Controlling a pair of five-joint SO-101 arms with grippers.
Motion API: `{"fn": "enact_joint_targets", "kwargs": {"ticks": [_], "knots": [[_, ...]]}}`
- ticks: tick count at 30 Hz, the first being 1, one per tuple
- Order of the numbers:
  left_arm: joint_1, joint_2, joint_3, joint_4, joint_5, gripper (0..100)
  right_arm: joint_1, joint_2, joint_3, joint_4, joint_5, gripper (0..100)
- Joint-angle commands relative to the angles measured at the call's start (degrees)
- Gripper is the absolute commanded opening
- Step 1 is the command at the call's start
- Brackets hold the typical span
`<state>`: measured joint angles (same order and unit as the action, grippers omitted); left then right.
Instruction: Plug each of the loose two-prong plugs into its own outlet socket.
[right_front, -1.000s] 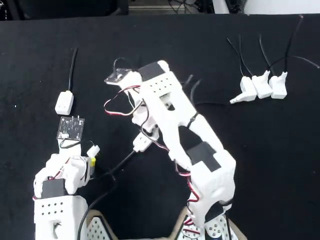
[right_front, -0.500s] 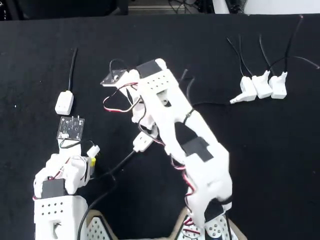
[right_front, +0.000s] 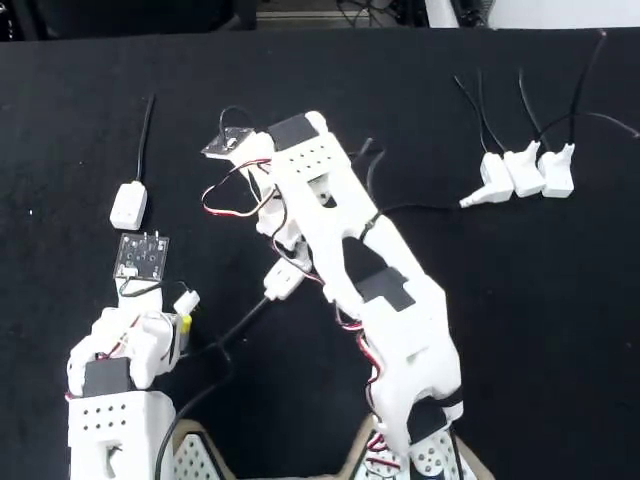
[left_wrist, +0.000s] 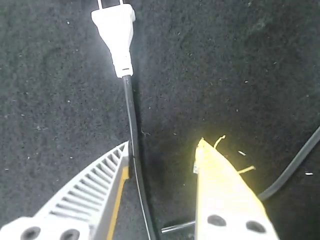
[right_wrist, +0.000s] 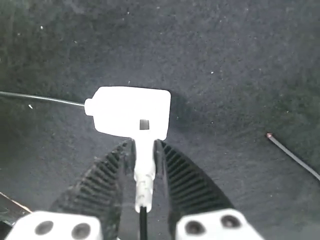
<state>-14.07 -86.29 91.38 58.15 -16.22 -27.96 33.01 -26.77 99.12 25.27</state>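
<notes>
High view, right arm (right_front: 335, 225) edged left, plug (right_wrist: 144, 167) clamped.

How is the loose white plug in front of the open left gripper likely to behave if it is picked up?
The plug looks like small moulded plastic, so probably rigid and light. Its black cord lies in a gentle curve, so likely floppy and would trail, perhaps tugging the plug askew. The flattish body should not roll.
</notes>
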Motion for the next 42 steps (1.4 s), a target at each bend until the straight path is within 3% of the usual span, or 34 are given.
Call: {"fn": "enact_joint_targets", "kwargs": {"ticks": [1, 22, 31, 42], "knots": [[-0.6, -0.4, -0.3, 0.3, 0.5, 22, 0.6, -1.4, -3.1, 1.8, -0.4, 1.1], [-0.6, -0.4, -0.3, 0.3, 0.5, 22, 0.7, 3.5, -6.7, 1.8, -0.7, 1.0], [-0.6, -0.4, -0.3, 0.3, 0.5, 22, 4.4, 3.5, -6.1, 2.1, -0.9, 1.0], [-0.6, -0.4, -0.3, 0.3, 0.5, 22, 1.8, 3.4, -3.6, 2.1, -4.5, 1.0]]}}
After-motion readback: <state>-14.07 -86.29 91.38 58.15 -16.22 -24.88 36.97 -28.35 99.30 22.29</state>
